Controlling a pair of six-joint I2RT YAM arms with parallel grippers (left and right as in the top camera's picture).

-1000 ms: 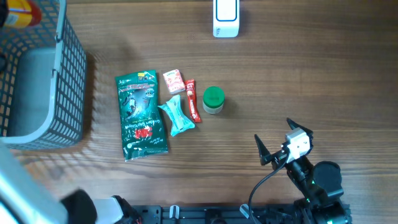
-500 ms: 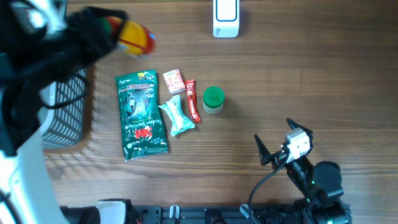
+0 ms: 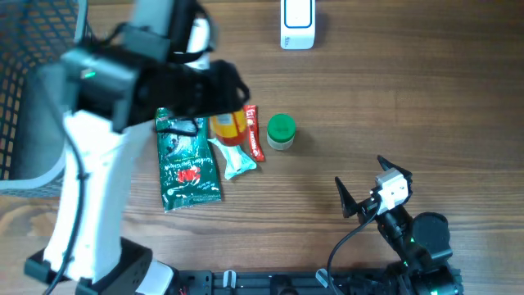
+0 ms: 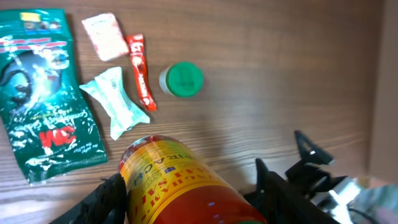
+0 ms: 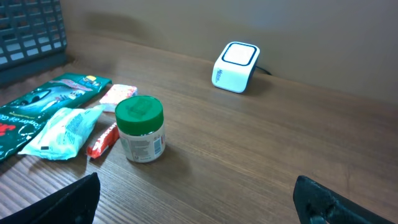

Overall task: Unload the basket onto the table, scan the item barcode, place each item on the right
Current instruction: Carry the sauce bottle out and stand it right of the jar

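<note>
A yellow and red can (image 4: 186,180), the item, is clamped between the black fingers (image 4: 102,199) of my left gripper (image 4: 189,199). In the overhead view the can (image 3: 228,127) hangs above the packets in the middle of the table, under the left arm. No barcode shows on it. A white scanner box (image 3: 297,23) stands at the far edge, also in the right wrist view as the scanner (image 5: 236,67). My right gripper (image 3: 360,176) rests low at the near right, wide open and holding nothing; the right gripper (image 5: 199,205) faces bare wood.
On the table lie a green packet (image 3: 188,164), a teal pouch (image 3: 235,156), a red stick (image 3: 255,135), a pink sachet (image 4: 104,36) and a green-lidded jar (image 3: 281,131). A grey mesh basket (image 3: 33,49) stands at the far left.
The left arm has swung right from the basket with the can, which now hangs over the packets. The right arm has not moved.
</note>
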